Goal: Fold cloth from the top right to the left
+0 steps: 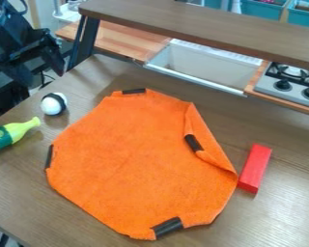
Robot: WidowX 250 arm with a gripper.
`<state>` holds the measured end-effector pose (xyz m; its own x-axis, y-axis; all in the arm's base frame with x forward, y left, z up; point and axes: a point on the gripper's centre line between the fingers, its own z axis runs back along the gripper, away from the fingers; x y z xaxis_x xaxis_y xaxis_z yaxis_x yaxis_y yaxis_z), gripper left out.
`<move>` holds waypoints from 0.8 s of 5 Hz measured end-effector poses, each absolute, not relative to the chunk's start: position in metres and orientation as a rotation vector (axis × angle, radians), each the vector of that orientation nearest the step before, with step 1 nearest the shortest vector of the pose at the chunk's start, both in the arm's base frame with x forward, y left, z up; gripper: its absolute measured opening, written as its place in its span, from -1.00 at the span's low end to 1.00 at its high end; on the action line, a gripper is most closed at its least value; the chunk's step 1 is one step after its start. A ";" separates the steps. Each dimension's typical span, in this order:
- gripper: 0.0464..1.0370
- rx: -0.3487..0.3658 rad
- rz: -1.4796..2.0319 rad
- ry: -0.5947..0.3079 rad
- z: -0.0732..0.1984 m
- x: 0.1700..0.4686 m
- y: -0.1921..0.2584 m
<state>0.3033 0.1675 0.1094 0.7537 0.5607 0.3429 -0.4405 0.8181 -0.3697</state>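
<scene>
The black two-finger hand (43,76) hangs at the upper left, open, its fingers spread apart, off the cloth. Nearest on the worktop (273,219) sits a white ball with a black band (53,103); below it lies a yellow-and-green toy bottle (14,134). The hand should cross well above both.

The orange fabric cloth with black edge strips (137,164) lies mostly flat mid-worktop, its upper-right edge turned inward in a narrow flap (205,137). For the fold, the hand would best pinch that flap near its black strip (194,143), lift modestly, carry it left and lower before releasing. A low sweep could bunch the cloth or nudge the red rectangular block (255,168) by its right edge.
</scene>
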 end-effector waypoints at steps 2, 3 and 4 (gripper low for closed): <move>0.92 -0.385 0.676 -0.435 0.089 0.309 0.141; 0.92 -0.451 0.750 -0.421 0.085 0.314 0.113; 0.92 -0.478 0.773 -0.448 0.089 0.326 0.080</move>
<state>0.3258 0.0800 0.0894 0.6339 0.7455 0.2061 -0.5490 0.6214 -0.5590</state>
